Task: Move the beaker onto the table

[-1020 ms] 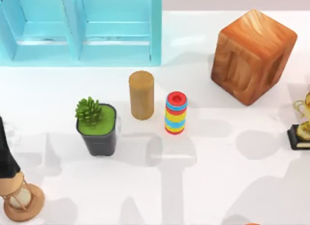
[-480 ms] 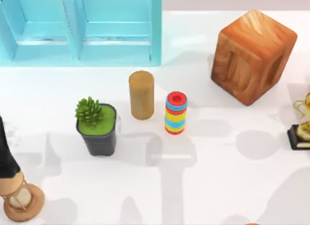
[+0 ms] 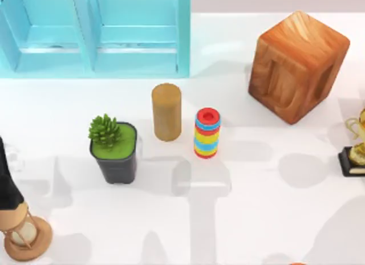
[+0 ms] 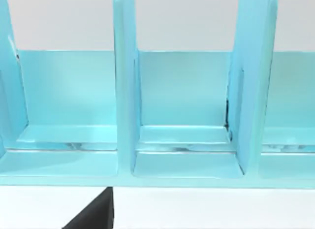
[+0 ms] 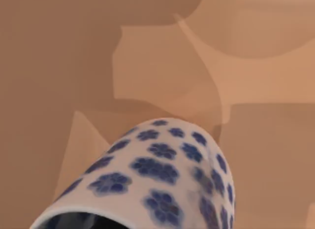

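The beaker (image 5: 167, 175), white with blue flower marks and a dark mouth, lies tilted close under the right wrist camera. Behind it is a tan, shadowed surface (image 5: 74, 51). What holds the beaker is hidden. The glossy white table (image 3: 256, 208) spreads across the top view. My left arm (image 3: 7, 179) is a dark shape parked at the table's left edge, above an hourglass. A dark wedge (image 4: 93, 216) juts into the left wrist view in front of the cabinet.
A light-blue cabinet (image 3: 97, 37) stands at the back left. A large wooden cube (image 3: 297, 65) sits at the back right. Mid-table stand a tan cylinder (image 3: 166, 112), a ring stack (image 3: 207, 133) and a potted succulent (image 3: 116, 151). An hourglass (image 3: 25, 236) and a trophy (image 3: 356, 148) sit at the edges.
Only the shadows at the table's lower right have shifted a little. The objects on the table and the left arm stand as before.
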Controlling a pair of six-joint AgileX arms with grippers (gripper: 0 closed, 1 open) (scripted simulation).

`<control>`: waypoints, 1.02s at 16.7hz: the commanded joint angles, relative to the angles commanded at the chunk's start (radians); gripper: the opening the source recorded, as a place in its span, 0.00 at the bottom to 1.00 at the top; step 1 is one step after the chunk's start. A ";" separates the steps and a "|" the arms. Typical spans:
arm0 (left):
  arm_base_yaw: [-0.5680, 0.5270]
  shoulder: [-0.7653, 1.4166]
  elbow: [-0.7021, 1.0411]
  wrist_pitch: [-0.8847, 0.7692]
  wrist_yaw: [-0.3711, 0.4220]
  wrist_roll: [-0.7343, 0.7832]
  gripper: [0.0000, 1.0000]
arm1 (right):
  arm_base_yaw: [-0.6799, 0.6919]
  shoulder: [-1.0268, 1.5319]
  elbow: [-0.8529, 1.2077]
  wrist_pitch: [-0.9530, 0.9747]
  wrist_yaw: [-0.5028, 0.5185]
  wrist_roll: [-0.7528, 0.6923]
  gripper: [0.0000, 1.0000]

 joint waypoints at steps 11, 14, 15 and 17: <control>0.000 0.000 0.000 0.000 0.000 0.000 1.00 | 0.000 0.000 0.000 0.000 0.000 0.000 0.00; 0.000 0.000 0.000 0.000 0.000 0.000 1.00 | 0.000 0.000 0.000 0.000 0.000 0.000 0.00; 0.000 0.000 0.000 0.000 0.000 0.000 1.00 | 0.000 0.000 0.000 0.000 0.000 0.000 0.00; 0.000 0.000 0.000 0.000 0.000 0.000 1.00 | 0.000 0.000 0.000 0.000 0.000 0.000 0.00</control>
